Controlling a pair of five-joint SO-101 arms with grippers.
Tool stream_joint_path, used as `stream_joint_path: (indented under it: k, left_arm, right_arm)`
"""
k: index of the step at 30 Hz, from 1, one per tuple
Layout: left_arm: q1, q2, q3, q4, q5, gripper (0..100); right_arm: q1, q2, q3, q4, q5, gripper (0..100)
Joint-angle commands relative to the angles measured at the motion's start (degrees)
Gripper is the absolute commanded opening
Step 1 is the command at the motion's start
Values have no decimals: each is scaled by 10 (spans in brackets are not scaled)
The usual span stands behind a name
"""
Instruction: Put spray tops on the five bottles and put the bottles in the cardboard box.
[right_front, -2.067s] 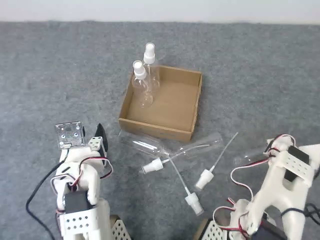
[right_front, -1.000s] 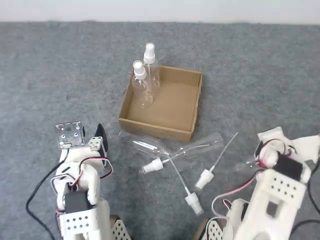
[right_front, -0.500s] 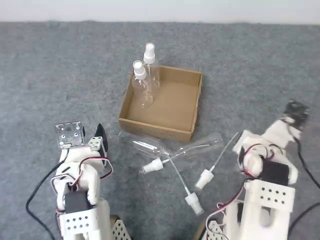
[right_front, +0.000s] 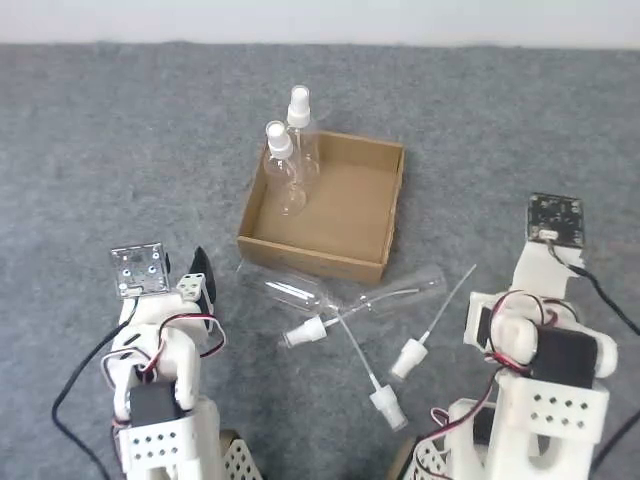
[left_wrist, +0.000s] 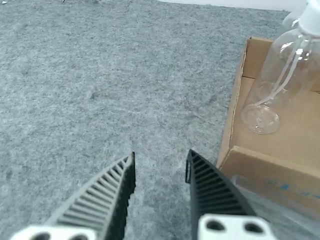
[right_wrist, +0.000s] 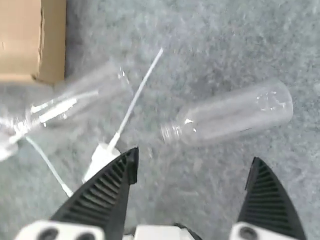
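Note:
Two capped bottles (right_front: 281, 165) (right_front: 303, 125) stand at the far left corner of the cardboard box (right_front: 372, 262). In front of the box lie two clear bottles (right_front: 288, 290) (right_front: 408, 288), and a spray top (right_front: 305, 332) has its tube inside the second. Two loose spray tops (right_front: 410, 356) (right_front: 388, 404) lie nearby. My right gripper (right_wrist: 195, 157) is open above an uncapped bottle (right_wrist: 230, 117) lying on the carpet, with a spray top (right_wrist: 102, 154) beside it. My left gripper (left_wrist: 161, 160) is open over bare carpet near the box (left_wrist: 235, 125).
Grey carpet covers the whole surface. The left arm (right_front: 160, 340) stands at the near left and the right arm (right_front: 535, 340) at the near right. A lying bottle (left_wrist: 280, 195) rests against the box's near wall.
The right arm has swung up and forward, and its wrist now points down over the uncapped bottle. The left arm and all the bottles have stayed put.

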Motion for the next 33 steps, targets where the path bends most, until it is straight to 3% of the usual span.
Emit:
stream_joint_path:
  k: [1, 9, 17, 25, 31, 33]
  left_arm:
    - [-1, -10, -6, -4, 4, 160]
    - [-1, -10, -6, -4, 4, 160]
    - [-1, -10, -6, -4, 4, 160]
    - [-1, -10, -6, -4, 4, 160]
    - [-1, -10, -6, -4, 4, 160]
    - [-1, -10, -6, -4, 4, 160]
  right_arm:
    - [-6, -15, -36, 33, 53, 286]
    - [-5, 33, -37, 41, 113, 289]
    - [31, 135, -51, 42, 193, 455]
    - [60, 199, -64, 36, 256, 454]
    - [61, 259, -65, -55, 266, 454]
    - [58, 274, -65, -63, 320, 454]
